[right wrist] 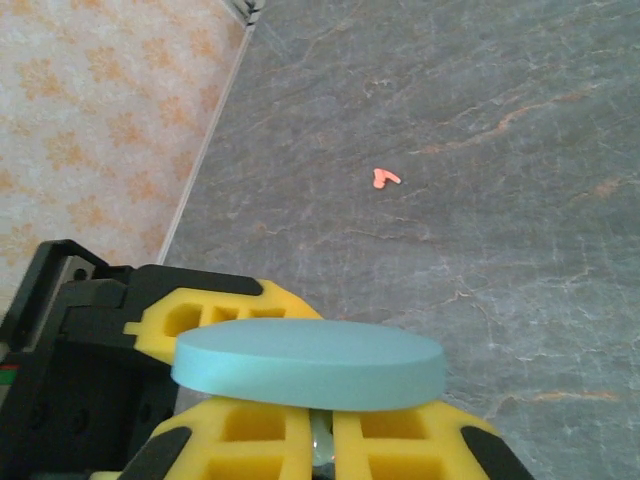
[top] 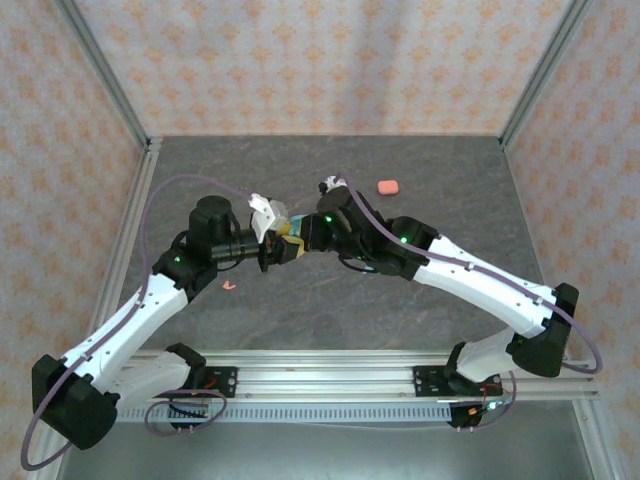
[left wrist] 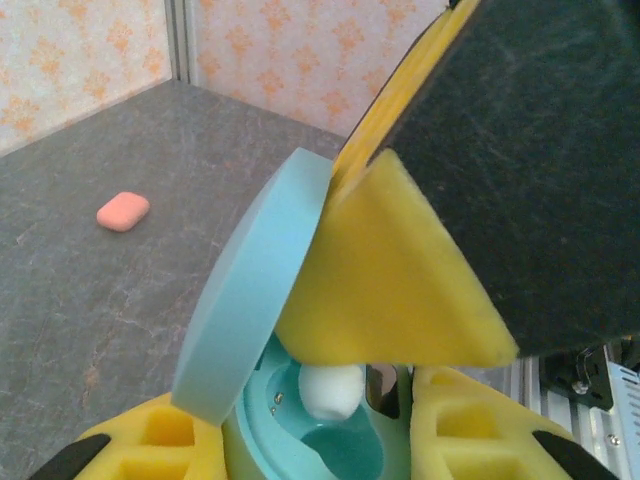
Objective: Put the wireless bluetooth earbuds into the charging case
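Note:
The teal charging case (left wrist: 300, 440) is held above the table with my left gripper (left wrist: 310, 445) shut on its base. Its lid (left wrist: 250, 290) stands open, seen edge-on as a flat teal oval (right wrist: 310, 362) in the right wrist view. My right gripper (right wrist: 322, 445) is shut on a pale teal earbud (left wrist: 333, 390), whose rounded end dips into the case's well under the right gripper's yellow pad (left wrist: 390, 270). In the top view the two grippers (top: 270, 245) (top: 300, 238) meet at mid-table. One coral-pink earbud (top: 229, 285) (right wrist: 384, 179) lies on the table. The other earbuds are out of view.
A closed coral-pink case (top: 388, 186) (left wrist: 123, 211) lies on the grey table toward the back right. Patterned walls with metal frame posts enclose the table (top: 450, 200) on three sides. A metal rail (top: 330, 375) runs along the near edge.

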{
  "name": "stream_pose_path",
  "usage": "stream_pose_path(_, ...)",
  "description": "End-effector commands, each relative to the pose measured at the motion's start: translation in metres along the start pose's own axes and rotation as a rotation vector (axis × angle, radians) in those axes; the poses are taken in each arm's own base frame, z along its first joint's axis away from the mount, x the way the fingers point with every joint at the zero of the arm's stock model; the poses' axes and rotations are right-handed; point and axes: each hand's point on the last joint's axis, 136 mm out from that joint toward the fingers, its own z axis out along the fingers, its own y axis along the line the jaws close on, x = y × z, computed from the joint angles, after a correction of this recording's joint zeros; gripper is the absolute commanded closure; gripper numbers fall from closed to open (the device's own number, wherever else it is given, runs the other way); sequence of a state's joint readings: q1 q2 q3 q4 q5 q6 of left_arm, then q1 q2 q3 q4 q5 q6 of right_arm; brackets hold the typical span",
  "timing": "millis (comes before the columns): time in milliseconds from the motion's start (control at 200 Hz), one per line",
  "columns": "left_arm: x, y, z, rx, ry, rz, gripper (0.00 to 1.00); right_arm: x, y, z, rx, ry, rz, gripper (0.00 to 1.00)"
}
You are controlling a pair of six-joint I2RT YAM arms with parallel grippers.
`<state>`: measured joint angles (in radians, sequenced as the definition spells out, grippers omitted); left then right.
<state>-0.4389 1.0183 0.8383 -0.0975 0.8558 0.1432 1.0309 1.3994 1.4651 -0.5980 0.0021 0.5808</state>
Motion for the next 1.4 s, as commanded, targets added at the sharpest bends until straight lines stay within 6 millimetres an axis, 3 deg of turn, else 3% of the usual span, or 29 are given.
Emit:
stream_pose_path(0,-0.035,-0.014,-0.005,0.059,-0.084,0.036,0.95,0.003,0.000,0.008,0.000,0.011,-0.006,0.89)
stream_pose_path(170,-0.035,-0.013,-0.005,0.053,-0.079,0.042,0.95,0.010,0.002,0.012,0.010,0.067,-0.028,0.90)
stream_pose_path(500,-0.028,-0.014,-0.004,0.059,-0.070,0.082,0.95,0.009,-0.011,-0.001,0.107,0.107,-0.099,0.90)
stream_pose_path(846,-0.028,-0.013,-0.001,0.063,-0.073,0.105,0.94,0.027,-0.010,0.009,0.148,0.235,-0.157,0.90)
stream_pose_path(1116,-0.025,-0.013,0.000,0.061,-0.066,0.102,0.94,0.017,-0.012,0.010,0.189,0.213,-0.147,0.73)
stream_pose_path(1396,-0.021,-0.012,0.001,0.062,-0.055,0.098,0.95,0.004,-0.011,0.004,0.190,0.165,-0.113,0.66)
